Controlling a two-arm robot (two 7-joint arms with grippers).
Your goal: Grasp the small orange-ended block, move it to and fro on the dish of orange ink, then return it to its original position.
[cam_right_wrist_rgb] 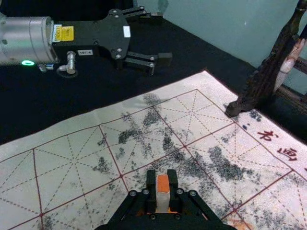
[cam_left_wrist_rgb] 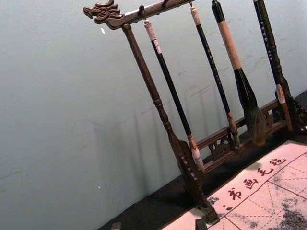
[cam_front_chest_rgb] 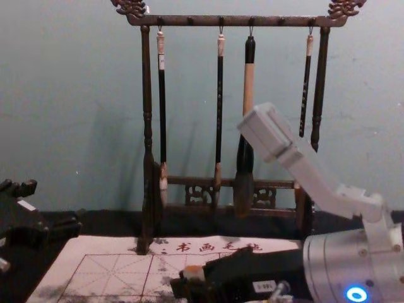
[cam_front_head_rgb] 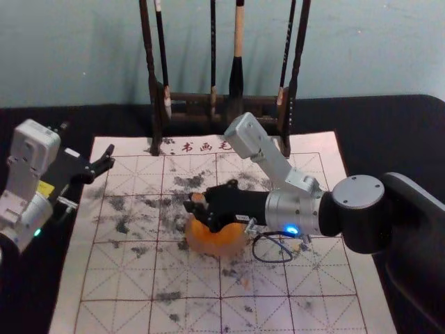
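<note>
While right gripper [cam_right_wrist_rgb: 161, 178] sits clamped on small block [cam_right_wrist_rgb: 163, 197], orange end up, grasp counts as done. Block is by far edge of dish of orange ink [cam_front_head_rgb: 221, 243] in head view; contact with ink, cannot tell. Strokes: how many made, cannot tell. Return and release left. Left gripper [cam_right_wrist_rgb: 160, 39] parked off mat's left side, fingers apart. Brush rack [cam_front_chest_rgb: 147, 136] with hanging brushes [cam_front_chest_rgb: 219, 107] stands beyond dish, likely only hindering reach too far forward.

Dish [cam_front_head_rgb: 224, 245] on the mat [cam_front_head_rgb: 115, 285] — rack [cam_front_chest_rgb: 146, 95] behind, brushes [cam_front_chest_rgb: 219, 101] hanging in it.
</note>
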